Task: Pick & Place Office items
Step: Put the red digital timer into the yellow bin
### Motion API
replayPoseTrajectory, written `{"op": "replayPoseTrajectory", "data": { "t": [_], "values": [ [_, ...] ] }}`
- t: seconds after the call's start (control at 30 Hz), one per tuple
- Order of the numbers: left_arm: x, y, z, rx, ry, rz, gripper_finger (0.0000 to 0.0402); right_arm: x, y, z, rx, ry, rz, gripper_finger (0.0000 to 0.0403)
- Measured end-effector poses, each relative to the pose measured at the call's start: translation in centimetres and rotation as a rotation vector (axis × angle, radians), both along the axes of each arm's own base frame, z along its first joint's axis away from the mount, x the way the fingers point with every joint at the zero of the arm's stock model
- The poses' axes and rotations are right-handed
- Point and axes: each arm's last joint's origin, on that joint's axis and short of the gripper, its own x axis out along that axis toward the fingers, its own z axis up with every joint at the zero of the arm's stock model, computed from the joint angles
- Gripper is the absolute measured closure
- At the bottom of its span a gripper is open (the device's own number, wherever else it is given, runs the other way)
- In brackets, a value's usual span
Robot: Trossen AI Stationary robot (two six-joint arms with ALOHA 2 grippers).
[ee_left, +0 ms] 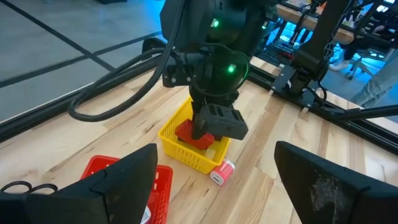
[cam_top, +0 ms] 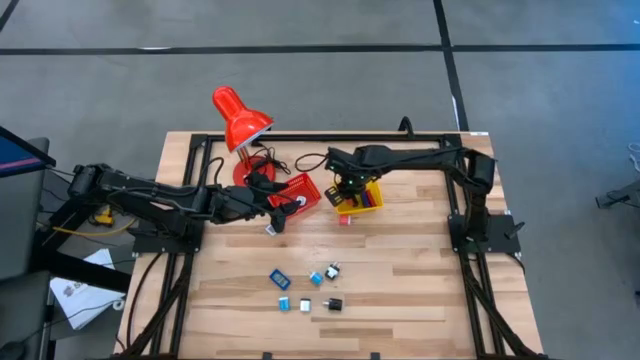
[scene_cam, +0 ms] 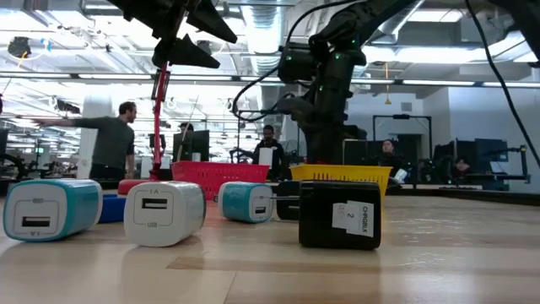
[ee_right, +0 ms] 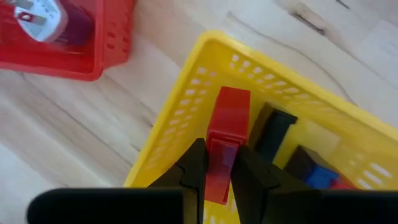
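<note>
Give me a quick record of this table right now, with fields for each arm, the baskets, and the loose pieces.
Right gripper: jaws shut on a red piece, over the yellow basket
Left gripper: jaws open, empty, above the red basket
Yellow basket contents: black and blue pieces
Beside yellow basket: one red and white piece on the table
Loose chargers: front centre of the table
Red desk lamp: back left

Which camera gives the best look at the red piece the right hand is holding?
The right wrist view: the red piece sits pinched in the right hand above the yellow basket. The left wrist view shows it partly hidden; high and low views barely show it.
</note>
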Motion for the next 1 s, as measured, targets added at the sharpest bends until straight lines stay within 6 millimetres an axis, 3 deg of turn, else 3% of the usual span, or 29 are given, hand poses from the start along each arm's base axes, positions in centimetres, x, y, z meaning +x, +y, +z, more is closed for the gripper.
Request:
{"op": "replayPoseTrajectory", "data": {
  "t": [0.23,1.0],
  "values": [
    [0.0,0.0,0.0,0.0,0.002,0.0,0.0083,0.2,0.5,-1.6,0.019,0.057,0.014,0.0354],
    [0.0,0.0,0.0,0.0,0.002,0.0,0.0083,0.6,0.5,-1.9,0.011,0.049,0.043,0.0341]
  ]
}}
